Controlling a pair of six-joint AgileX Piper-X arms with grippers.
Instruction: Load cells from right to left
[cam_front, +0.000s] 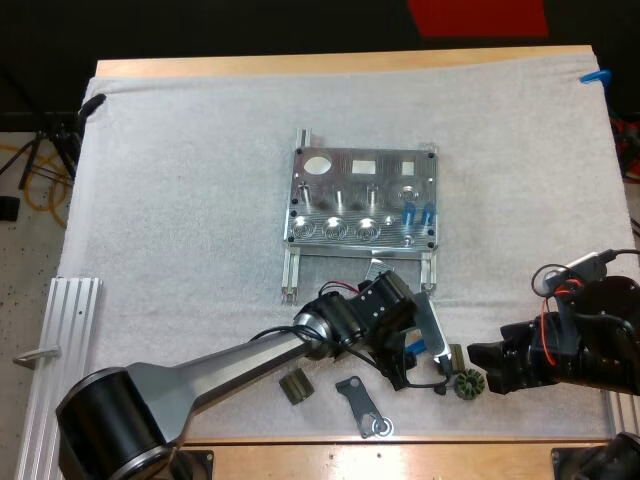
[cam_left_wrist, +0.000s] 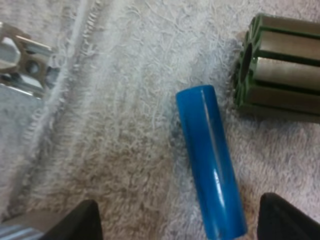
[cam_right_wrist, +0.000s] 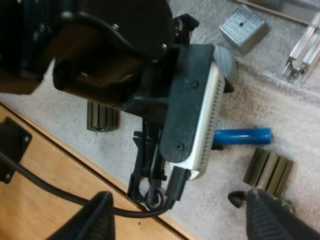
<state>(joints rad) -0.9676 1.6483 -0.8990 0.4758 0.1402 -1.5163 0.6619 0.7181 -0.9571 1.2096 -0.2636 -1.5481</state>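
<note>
One glossy blue cylinder (cam_left_wrist: 211, 162) lies on nubbly white mat (cam_left_wrist: 125, 125).

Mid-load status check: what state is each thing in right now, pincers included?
left pincer: open, straddling the loose blue cylinder, not gripping it.
right pincer: open, holding nothing.
loose blue cylinder: lying flat on the mat, ungripped.
metal fixture: two blue cells seated at its right end.
ribbed green part: on its side, beside one end of the cylinder, apart from it.
</note>
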